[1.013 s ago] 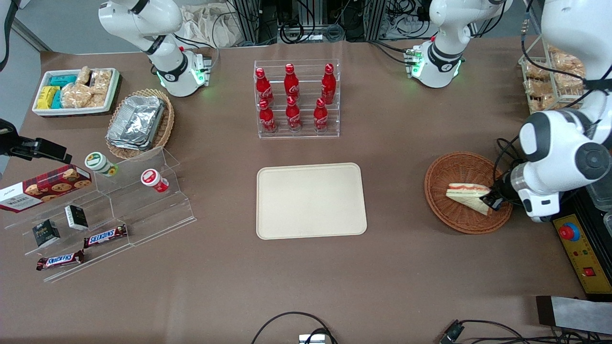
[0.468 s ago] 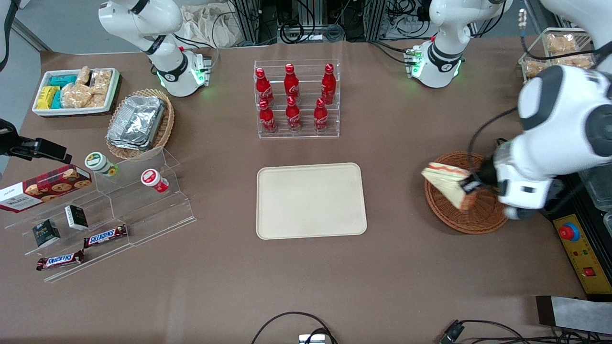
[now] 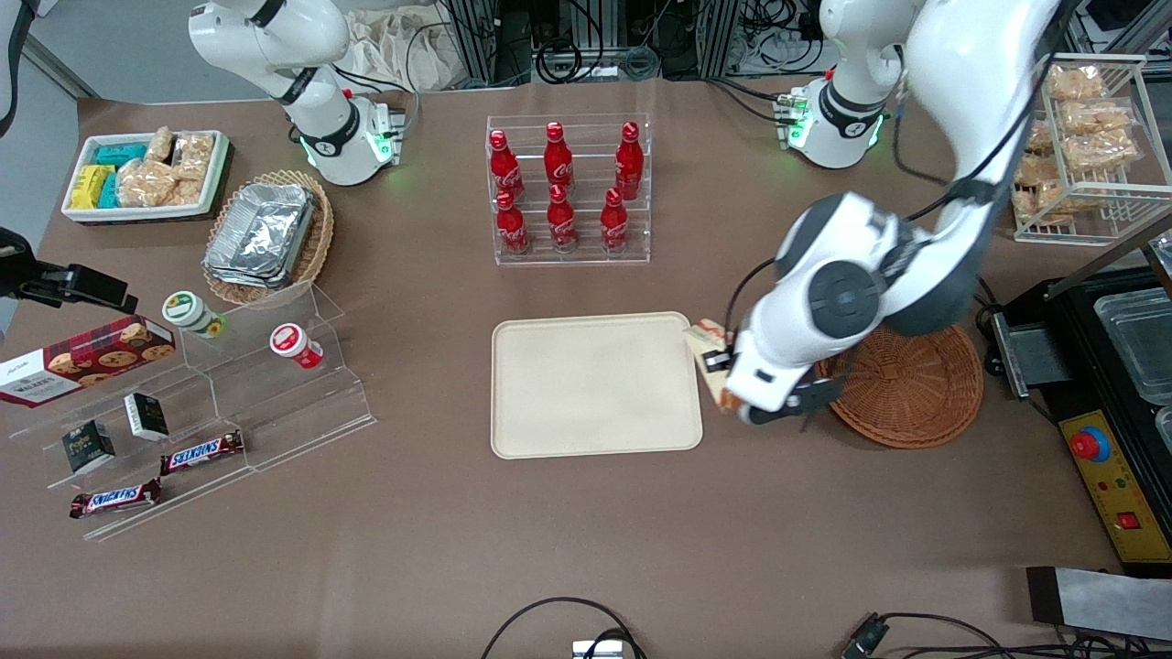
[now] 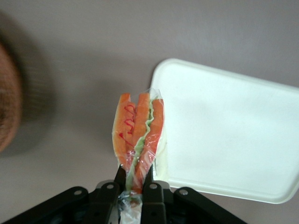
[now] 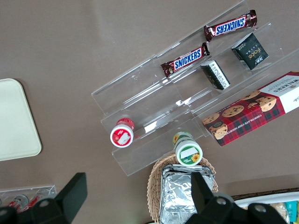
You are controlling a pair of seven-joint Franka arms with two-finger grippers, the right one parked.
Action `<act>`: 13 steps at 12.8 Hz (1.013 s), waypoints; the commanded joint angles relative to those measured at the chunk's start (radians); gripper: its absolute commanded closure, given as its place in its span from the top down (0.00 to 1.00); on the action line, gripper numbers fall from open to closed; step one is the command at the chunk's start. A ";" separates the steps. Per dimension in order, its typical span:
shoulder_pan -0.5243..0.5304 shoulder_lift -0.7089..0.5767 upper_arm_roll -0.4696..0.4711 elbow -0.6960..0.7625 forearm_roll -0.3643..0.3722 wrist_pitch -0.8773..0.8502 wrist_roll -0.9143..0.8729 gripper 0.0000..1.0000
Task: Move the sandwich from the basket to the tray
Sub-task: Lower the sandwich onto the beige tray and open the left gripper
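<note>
The sandwich (image 4: 138,135), a plastic-wrapped wedge with red and pale green layers, hangs in the air with my gripper (image 4: 134,175) shut on its end. In the front view the sandwich (image 3: 710,352) shows at the edge of the cream tray (image 3: 595,384) that faces the round reddish-brown basket (image 3: 906,384), mostly covered by the arm. My gripper (image 3: 728,366) is between tray and basket. The basket has nothing in it. The wrist view shows the tray (image 4: 233,135) beside the sandwich and a blurred piece of the basket (image 4: 8,98).
A clear rack of red cola bottles (image 3: 568,192) stands farther from the front camera than the tray. A wire rack of bagged snacks (image 3: 1080,146) and a black appliance (image 3: 1117,366) sit at the working arm's end. Acrylic steps with snacks (image 3: 183,403) lie toward the parked arm's end.
My gripper lifted the sandwich out of the basket and carried it sideways to the tray's edge. The basket now holds nothing.
</note>
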 commanded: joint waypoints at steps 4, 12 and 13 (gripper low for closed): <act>-0.100 0.194 0.003 0.059 0.130 0.123 -0.032 0.00; -0.120 0.177 0.003 0.137 0.167 0.085 -0.103 1.00; -0.120 0.171 0.003 0.158 0.161 0.055 -0.104 1.00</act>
